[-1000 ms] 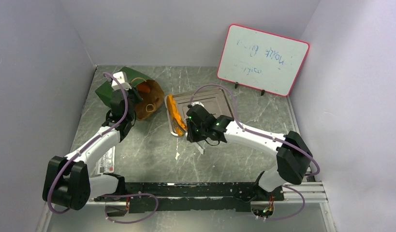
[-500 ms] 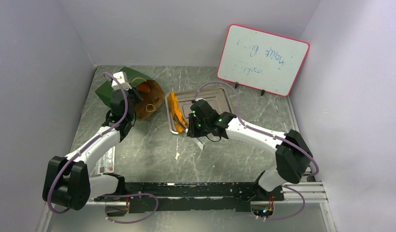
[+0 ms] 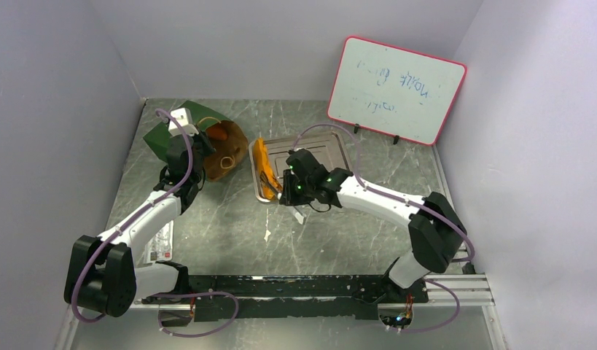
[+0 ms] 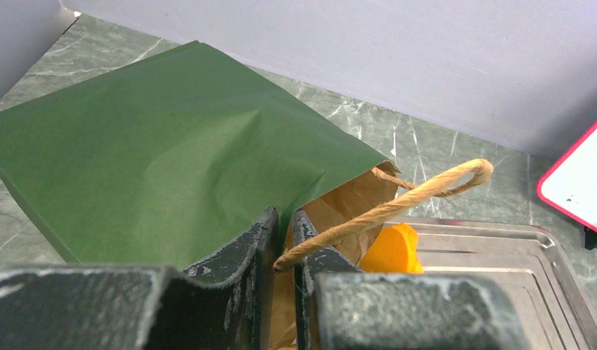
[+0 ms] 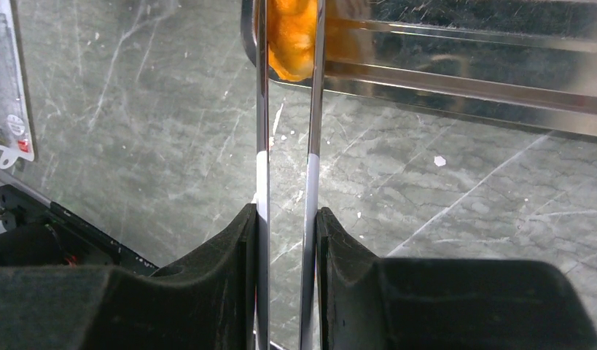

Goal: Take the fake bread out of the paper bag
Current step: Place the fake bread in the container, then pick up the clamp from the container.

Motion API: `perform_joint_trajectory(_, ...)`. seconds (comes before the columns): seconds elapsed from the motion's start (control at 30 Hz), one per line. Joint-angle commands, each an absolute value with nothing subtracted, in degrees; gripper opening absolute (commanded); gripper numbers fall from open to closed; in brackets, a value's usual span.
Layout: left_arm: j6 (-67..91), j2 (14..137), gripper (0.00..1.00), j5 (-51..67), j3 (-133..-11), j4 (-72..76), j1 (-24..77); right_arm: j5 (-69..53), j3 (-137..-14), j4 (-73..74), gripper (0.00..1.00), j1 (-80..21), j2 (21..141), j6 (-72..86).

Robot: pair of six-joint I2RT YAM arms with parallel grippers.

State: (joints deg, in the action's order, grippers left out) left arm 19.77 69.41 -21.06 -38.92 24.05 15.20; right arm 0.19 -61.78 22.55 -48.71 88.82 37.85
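Note:
The paper bag (image 3: 180,128) lies on its side at the back left, dark green outside, its brown mouth facing right. An orange bread (image 3: 218,133) shows inside the mouth. My left gripper (image 3: 198,151) is shut on the bag's rim (image 4: 310,191), beside the tan cord handle (image 4: 397,198). My right gripper (image 3: 287,192) is shut on the metal tongs (image 5: 260,138). The tongs clamp a long orange loaf (image 3: 263,164) at the left rim of the metal tray (image 3: 326,149). The loaf's end shows in the right wrist view (image 5: 291,36) and in the left wrist view (image 4: 391,250).
A whiteboard with a red frame (image 3: 396,89) stands at the back right, behind the tray. A flat printed packet (image 3: 160,243) lies near my left arm. Grey walls close in the table on three sides. The black rail (image 3: 310,292) runs along the near edge.
My right gripper has moved a little back and left with the tongs, and the long loaf now stands steeper at the tray's left rim. The left gripper has stayed on the bag.

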Motion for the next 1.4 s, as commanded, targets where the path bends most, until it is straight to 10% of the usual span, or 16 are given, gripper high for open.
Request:
perform_joint_trajectory(0.0,20.48,69.22,0.07,-19.51,-40.17,26.36,14.77,-0.31,-63.53,19.68,0.18,-48.40,90.57,38.10)
perform_joint_trajectory(0.3,20.48,69.92,0.07,-19.51,-40.34,26.59,14.77,-0.12,-63.21,19.37,0.49,-48.27,91.08,38.67)
perform_joint_trajectory(1.37,22.07,69.71,0.07,-19.74,-38.98,26.28,14.77,14.77,-57.67,15.77,0.54,-57.65,96.35,39.10)
